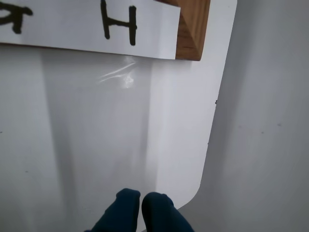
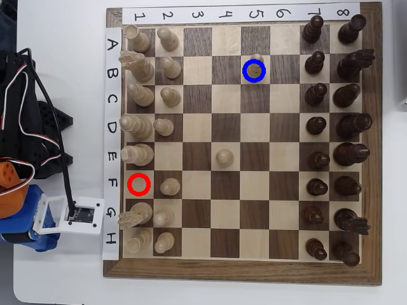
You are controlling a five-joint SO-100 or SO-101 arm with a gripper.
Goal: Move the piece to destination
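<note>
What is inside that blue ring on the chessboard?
In the overhead view the blue ring circles a light wooden piece seen from above. The square under it is a light one.

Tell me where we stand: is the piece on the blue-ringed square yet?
Looks done: the piece stands inside the blue ring in row B, column 5, and the red ring encloses a bare square. Nothing in hand: the end effector is shut and empty over the white table beside the board's H label. Nothing obvious is left.

Sixteen light pieces (image 2: pixel 224 157), sixteen dark pieces (image 2: pixel 316 125), one blue ring (image 2: pixel 244 70), one red ring (image 2: pixel 129 184).
</note>
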